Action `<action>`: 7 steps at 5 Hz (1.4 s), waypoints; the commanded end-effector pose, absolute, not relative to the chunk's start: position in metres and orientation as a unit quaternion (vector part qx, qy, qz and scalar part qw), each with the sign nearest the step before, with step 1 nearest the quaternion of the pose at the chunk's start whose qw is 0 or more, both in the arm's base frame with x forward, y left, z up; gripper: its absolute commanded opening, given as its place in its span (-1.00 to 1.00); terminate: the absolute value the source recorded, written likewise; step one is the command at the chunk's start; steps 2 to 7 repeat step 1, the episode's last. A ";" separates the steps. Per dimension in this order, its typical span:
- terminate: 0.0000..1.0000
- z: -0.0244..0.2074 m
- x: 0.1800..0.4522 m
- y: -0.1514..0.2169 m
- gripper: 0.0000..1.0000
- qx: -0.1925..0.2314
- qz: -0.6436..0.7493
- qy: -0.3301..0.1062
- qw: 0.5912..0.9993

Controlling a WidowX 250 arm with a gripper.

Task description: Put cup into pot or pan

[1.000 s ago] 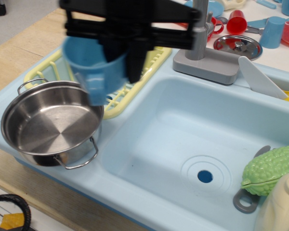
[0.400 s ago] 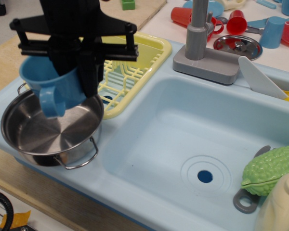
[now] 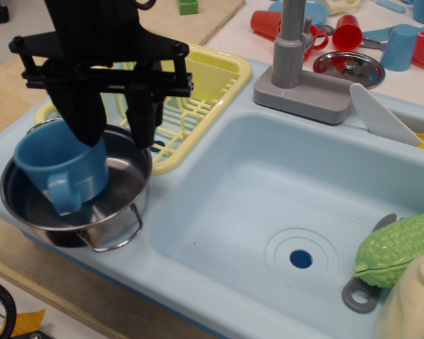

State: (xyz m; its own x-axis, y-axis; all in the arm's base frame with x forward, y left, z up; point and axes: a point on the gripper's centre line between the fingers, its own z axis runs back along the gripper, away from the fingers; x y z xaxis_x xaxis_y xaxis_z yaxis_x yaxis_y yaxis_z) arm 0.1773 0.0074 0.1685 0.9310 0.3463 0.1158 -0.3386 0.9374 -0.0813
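The medium-blue cup (image 3: 60,168) sits tilted inside the steel pot (image 3: 120,191) at the left end of the sink unit, with its squared handle facing the front. My black gripper (image 3: 119,135) hangs just above the cup's back right rim. Its jaws stand slightly apart, with the rack and pot showing through the gap and nothing between them. The left finger (image 3: 85,116) overlaps the cup's rim in the view. The right finger (image 3: 143,120) is over the pot's far edge.
A yellow dish rack (image 3: 198,99) lies behind the pot. The light-blue sink basin (image 3: 268,212) is to the right, with a grey faucet (image 3: 293,49) behind it. A green vegetable toy (image 3: 399,247) and a cream bottle (image 3: 417,300) are at the front right. Red cups, a small light-blue cup (image 3: 399,46) and a steel lid (image 3: 350,67) stand at the back.
The gripper carried the cup left and down from over the rack to the pot. The cup now rests inside the pot, and the jaws have parted from its wall.
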 end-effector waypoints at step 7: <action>1.00 0.172 0.180 0.010 1.00 -0.031 0.179 -0.072 0.981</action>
